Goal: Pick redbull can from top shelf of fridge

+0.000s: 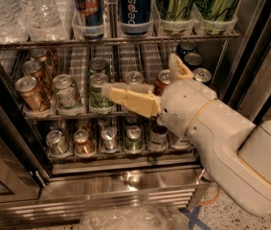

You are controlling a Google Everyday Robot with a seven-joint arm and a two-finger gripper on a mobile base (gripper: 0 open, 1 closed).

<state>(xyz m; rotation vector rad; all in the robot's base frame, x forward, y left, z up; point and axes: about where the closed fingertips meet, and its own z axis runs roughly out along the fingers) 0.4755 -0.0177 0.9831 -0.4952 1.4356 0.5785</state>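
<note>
The redbull can (88,6), dark blue and silver, stands in a clear lane cup on the top shelf (53,43) of the fridge (125,182); its lid is cut off by the top edge. My gripper (140,74) is open and empty. It hangs in front of the middle rack, below the top shelf and to the right of the can. One cream finger (129,98) reaches left across the short cans. The other finger (178,66) points up toward the top shelf.
A Pepsi can (134,6) stands right of the redbull can, then two green cans (175,4). Water bottles (10,8) stand at the left. Short cans (64,92) fill the middle rack and small cans (107,139) the lower one. The dark door frame (264,56) is at the right.
</note>
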